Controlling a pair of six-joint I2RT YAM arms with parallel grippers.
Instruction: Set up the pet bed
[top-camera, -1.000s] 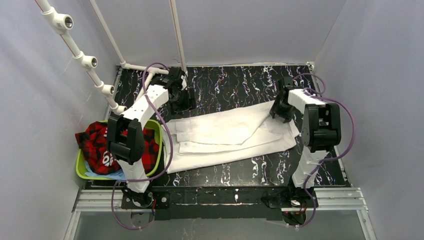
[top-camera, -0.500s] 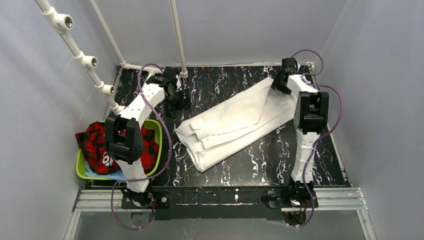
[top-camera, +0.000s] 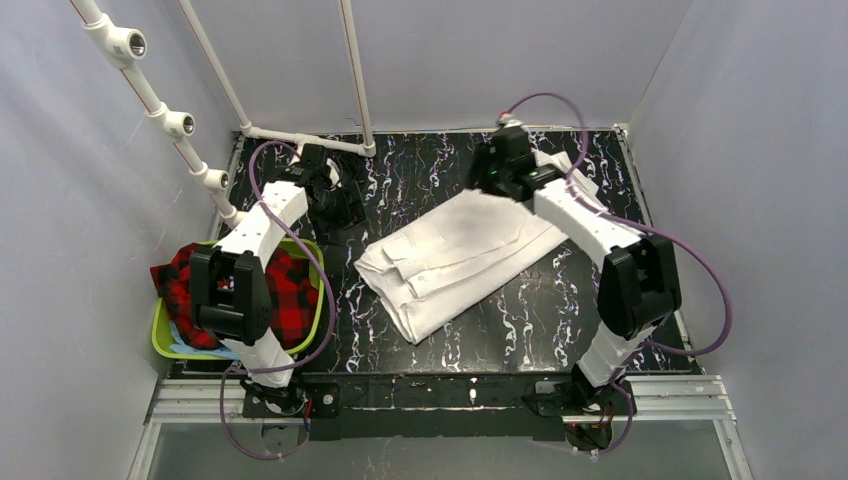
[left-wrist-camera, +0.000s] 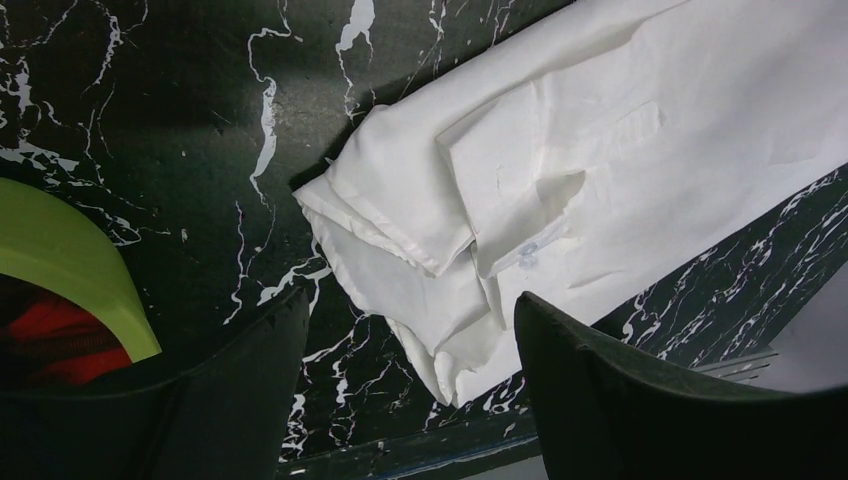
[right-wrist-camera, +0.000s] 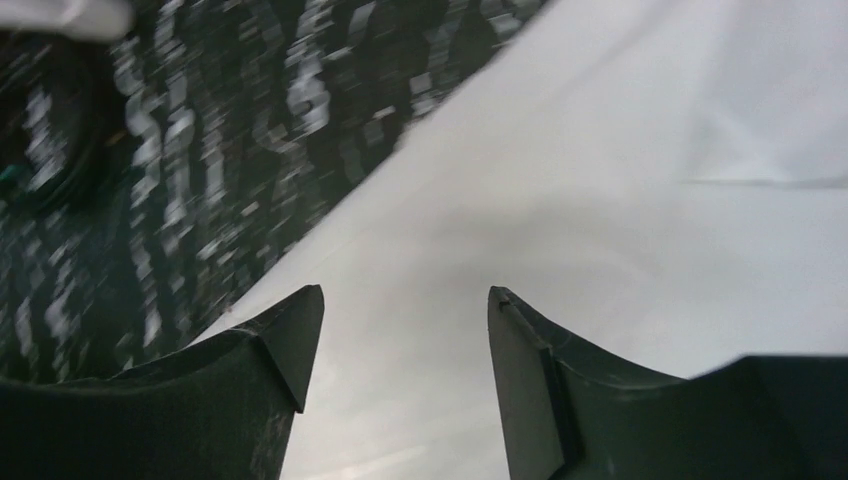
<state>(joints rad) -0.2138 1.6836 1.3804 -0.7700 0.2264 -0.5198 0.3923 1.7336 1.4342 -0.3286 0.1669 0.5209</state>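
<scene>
The black table with white marble veins takes most of the top view, and a frame of white pipes stands at its far left corner. In the middle of the table lies the white cloth, folded in several layers and placed diagonally: its near end points to the front left, its far end to the back right. It lies flat on the table and is well apart from the green basket, which stands at the left edge of the table. In the basket there is a red checked fabric, which hangs a little over the rim, and something light blue under it. The left arm reaches to the far left part of the table, and the right arm bends over the far end of the cloth. The left gripper hangs above the bare table between the basket and the cloth, with its jaws spread wide and nothing between them; its camera shows the near corner of the cloth below. The right gripper is just over the far edge of the cloth, also with its jaws spread; its picture is blurred, and no fold is seen pinched between the fingers. A small pale button shows on one layer of the cloth.
</scene>
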